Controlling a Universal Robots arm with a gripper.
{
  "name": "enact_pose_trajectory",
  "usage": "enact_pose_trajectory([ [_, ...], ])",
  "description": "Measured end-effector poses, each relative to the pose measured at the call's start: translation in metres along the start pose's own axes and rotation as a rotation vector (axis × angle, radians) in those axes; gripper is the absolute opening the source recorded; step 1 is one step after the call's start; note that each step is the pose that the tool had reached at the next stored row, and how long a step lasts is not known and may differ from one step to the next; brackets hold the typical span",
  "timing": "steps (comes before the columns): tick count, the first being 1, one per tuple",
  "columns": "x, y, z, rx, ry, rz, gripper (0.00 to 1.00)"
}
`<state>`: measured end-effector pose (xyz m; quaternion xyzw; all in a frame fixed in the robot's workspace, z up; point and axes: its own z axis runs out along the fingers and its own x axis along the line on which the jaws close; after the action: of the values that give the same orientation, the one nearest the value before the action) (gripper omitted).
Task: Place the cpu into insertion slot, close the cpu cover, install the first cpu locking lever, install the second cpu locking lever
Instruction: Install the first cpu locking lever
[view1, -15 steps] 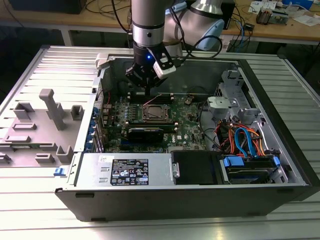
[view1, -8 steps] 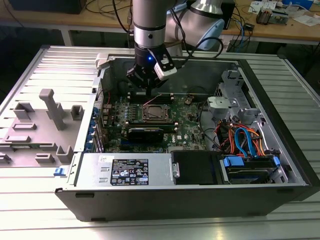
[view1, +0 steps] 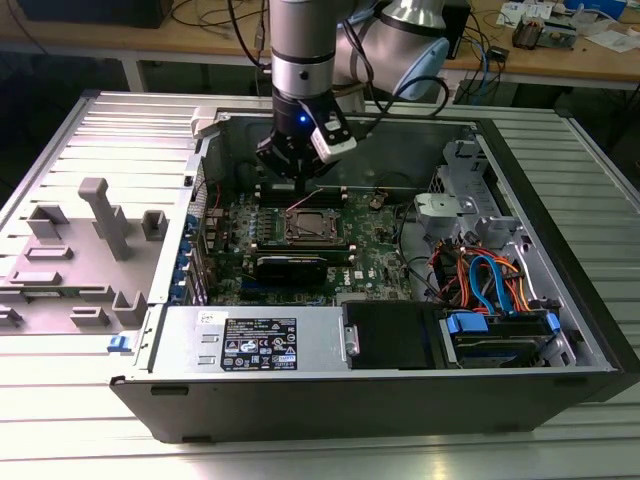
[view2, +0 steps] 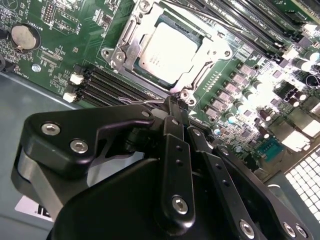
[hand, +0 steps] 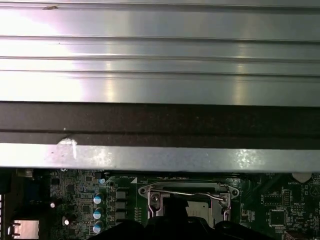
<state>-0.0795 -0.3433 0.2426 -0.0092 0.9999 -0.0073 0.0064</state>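
Second wrist view: black claw (view2: 176, 107), clenched on nothing, poised at the silvery square insertion slot (view2: 122, 50) holding the dull grey cpu (view2: 167, 52).

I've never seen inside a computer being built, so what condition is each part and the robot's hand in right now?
cpu: seated in the insertion slot, silver top exposed.
cpu cover: down around the chip.
Locking lever: thin wire lying across the socket edge.
Gripper: jaws close together just above the socket's edge, holding nothing visible.
Computer case: open, side panel off.
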Motion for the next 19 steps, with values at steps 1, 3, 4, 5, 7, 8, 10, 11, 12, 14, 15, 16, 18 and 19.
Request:
enact_pose_trajectory([
  [1, -0.0004, 0.0007, 0.0008, 0.0000, 0.0001, 0.000, 0.11],
  [3, -0.0007, 0.0019, 0.0026, 0.0000, 0.0001, 0.000, 0.11],
  [4, -0.0008, 0.0029, 0.0036, 0.0001, 0.0001, 0.000, 0.11],
  [5, -0.0010, 0.0045, 0.0043, 0.0001, 0.0001, 0.000, 0.11],
  [7, -0.0010, 0.0058, 0.0046, 0.0001, 0.0001, 0.000, 0.11],
  [8, -0.0010, 0.0063, 0.0047, 0.0006, 0.0002, 0.000, 0.11],
  [10, -0.0012, 0.0070, 0.0054, 0.0005, 0.0000, 0.000, 0.11],
  [11, -0.0014, 0.0073, 0.0059, 0.0007, 0.0002, 0.000, 0.11],
  [12, -0.0018, 0.0076, 0.0064, 0.0007, 0.0002, 0.000, 0.11],
  [14, -0.0025, 0.0080, 0.0079, 0.0006, 0.0002, 0.000, 0.11],
  [15, -0.0029, 0.0081, 0.0084, 0.0007, 0.0001, 0.000, 0.11],
  [16, -0.0035, 0.0083, 0.0091, 0.0007, 0.0002, 0.000, 0.11],
  [18, -0.0047, 0.0085, 0.0098, 0.0007, 0.0001, 0.000, 0.11],
  [19, -0.0056, 0.0086, 0.0102, 0.0007, 0.0002, 0.000, 0.11],
])
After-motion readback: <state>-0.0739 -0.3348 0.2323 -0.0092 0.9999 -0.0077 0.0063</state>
